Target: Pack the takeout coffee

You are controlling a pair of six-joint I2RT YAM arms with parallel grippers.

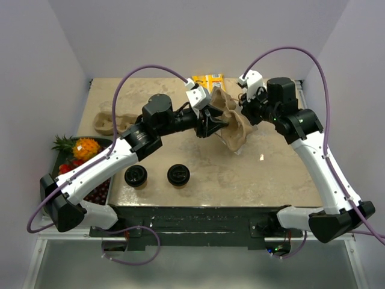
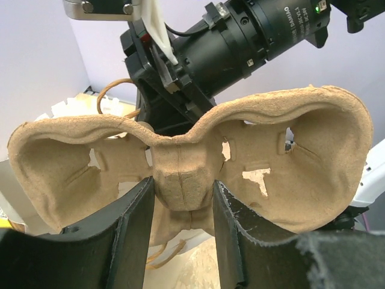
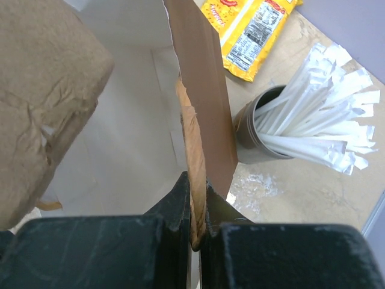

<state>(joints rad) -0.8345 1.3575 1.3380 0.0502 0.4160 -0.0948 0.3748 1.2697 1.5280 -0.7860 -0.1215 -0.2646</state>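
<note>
Black fingers (image 2: 132, 241) of the left gripper (image 2: 183, 189) fill the foreground, half-spread and clamped on the centre rib of the moulded cardboard carrier (image 2: 313, 162). Writing next: the white lettering on the right robot arm behind the carrier is too small to read. On the right wrist view, the yellow snack packet (image 3: 246, 30) shows a nutrition panel and red print, also illegible. The right gripper (image 3: 195, 198) is pinched tight on the edge of the brown paper bag (image 3: 204, 90) and its twisted handle (image 3: 191, 144), near the grey cup of white straws (image 3: 301, 102). From above, one coffee cup (image 1: 135, 176) and the second coffee cup (image 1: 178, 174), black lids on, stand on the table (image 1: 271, 174) near the front edge — well apart from the carrier.
</note>
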